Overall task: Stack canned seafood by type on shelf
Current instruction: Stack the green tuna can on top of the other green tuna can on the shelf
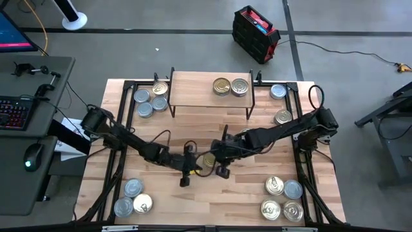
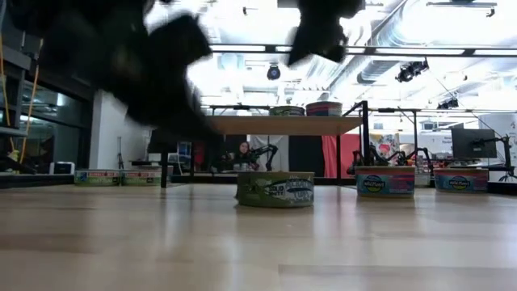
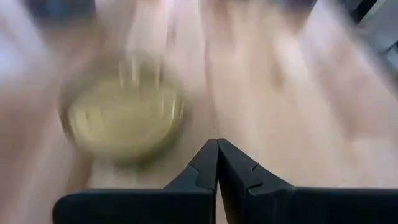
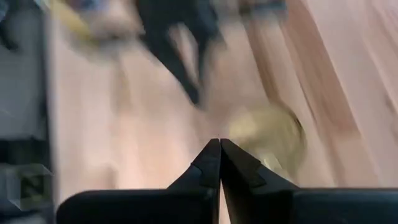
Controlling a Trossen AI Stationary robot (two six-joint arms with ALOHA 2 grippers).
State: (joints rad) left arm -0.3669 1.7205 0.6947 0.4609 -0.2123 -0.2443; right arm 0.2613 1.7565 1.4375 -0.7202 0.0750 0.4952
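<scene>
Floor: grey concrete [image 1: 161, 38], crossed by dark seam lines.
Desk: grey, beside the table's left edge [image 1: 38, 129]; carries a keyboard [image 1: 14, 111] with red backlight and a black mouse [image 1: 32, 156].
Case: red and black box [image 1: 255, 26] on the floor beyond the table, cable trailing from it.
Ceiling: exposed ducts [image 2: 388, 48] and bright strip lights.
Curtain: red [image 2: 329, 153], far back.
Monitor: dark screen [image 2: 472, 142] at far right.

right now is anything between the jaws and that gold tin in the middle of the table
Nothing visible. The gold tin lies alone on bare wood between the left gripper and right gripper, both shut and empty.
</scene>
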